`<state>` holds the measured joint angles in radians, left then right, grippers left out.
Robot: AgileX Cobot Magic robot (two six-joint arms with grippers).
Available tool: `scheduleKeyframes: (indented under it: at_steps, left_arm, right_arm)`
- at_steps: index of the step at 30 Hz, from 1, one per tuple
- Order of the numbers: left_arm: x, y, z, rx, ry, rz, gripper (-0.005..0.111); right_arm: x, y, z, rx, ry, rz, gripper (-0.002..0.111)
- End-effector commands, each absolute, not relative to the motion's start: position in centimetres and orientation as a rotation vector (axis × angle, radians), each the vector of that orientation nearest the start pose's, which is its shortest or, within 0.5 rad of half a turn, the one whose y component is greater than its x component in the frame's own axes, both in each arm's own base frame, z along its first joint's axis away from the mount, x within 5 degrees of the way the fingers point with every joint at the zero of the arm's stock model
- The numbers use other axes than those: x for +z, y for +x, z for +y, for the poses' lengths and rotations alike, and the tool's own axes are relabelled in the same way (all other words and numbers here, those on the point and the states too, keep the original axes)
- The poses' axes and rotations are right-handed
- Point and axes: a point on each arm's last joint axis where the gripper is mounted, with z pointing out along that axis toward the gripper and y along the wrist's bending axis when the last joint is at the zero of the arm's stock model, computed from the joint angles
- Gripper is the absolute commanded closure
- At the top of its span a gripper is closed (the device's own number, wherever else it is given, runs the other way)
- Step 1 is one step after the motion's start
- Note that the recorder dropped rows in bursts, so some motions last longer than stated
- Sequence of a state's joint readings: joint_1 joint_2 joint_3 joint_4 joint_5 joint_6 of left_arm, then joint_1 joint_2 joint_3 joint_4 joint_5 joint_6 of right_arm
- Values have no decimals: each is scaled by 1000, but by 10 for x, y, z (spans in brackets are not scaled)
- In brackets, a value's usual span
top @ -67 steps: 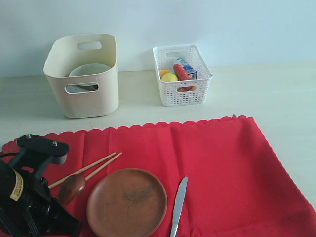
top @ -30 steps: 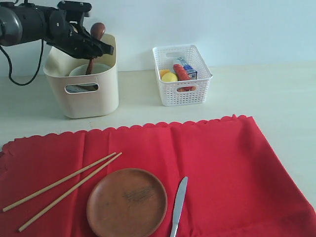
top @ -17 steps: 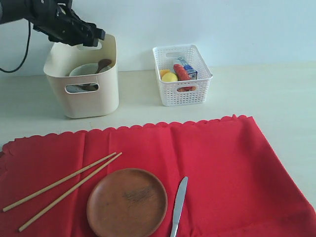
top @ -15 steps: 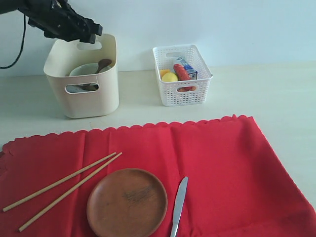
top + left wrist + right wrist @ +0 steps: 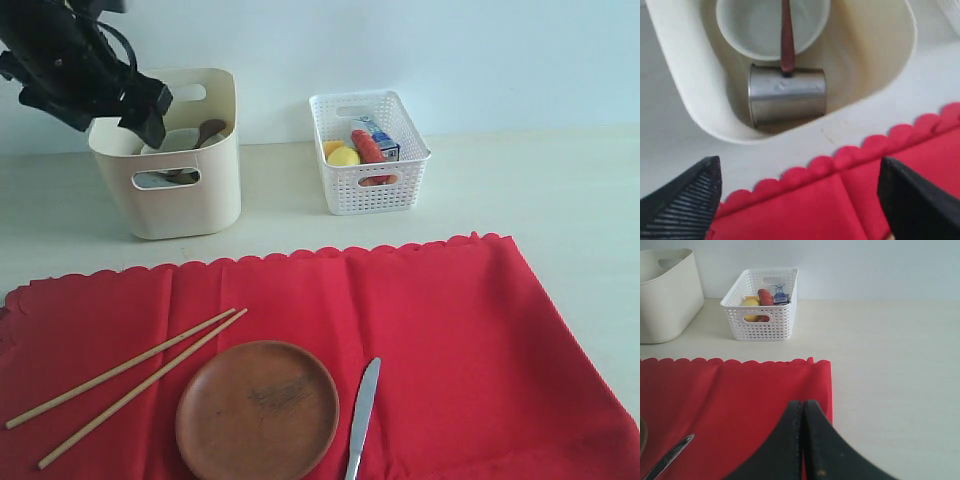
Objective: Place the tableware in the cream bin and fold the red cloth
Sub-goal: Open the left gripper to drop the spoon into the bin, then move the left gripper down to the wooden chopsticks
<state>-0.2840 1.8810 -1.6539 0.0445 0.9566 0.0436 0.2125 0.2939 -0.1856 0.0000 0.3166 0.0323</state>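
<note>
The cream bin [image 5: 175,190] holds the white bowl [image 5: 771,22], the brown wooden spoon [image 5: 786,35] lying across the bowl, and the steel cup [image 5: 787,95] on its side. My left gripper [image 5: 148,108] hovers at the bin's left rim, open and empty; its fingers [image 5: 685,200] frame the red cloth's scalloped edge. On the red cloth [image 5: 420,340] lie two chopsticks [image 5: 130,378], the round wooden plate [image 5: 257,410] and the steel knife [image 5: 362,420]. My right gripper [image 5: 803,406] is shut with nothing in it, held well above table height in front of the cloth; the exterior view does not show it.
A white lattice basket [image 5: 368,150] with food items stands to the right of the bin, against the back wall. Bare pale table [image 5: 560,190] lies behind and to the right of the cloth.
The left gripper let the spoon go into the cream bin, then drew back from above the bin toward its left side and lower. The cloth, plate, chopsticks and knife stayed put.
</note>
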Motion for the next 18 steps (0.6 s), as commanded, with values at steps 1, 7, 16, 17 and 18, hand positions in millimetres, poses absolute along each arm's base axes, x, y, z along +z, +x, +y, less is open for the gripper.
scheduleKeyframes:
  at_steps: [1,7,16,17,18]
  left_arm:
    - [293,357,-118,-47,500,2585,26]
    - [289,299,-119,-60,575,2600,32]
    - [228,257,-105,-16,683,2779,52]
    - [221,254,-105,-15,718,2784,52]
    - [213,252,-104,-19,752,2789,52]
  right_arm:
    - [229,76,16,164,-168,1895,108]
    - [229,76,16,163,-170,1894,108]
    - [229,76,16,163,-170,1894,108]
    - [229,76,16,163,-170,1894,108]
    - [229,76,16,163,-170,1894,108]
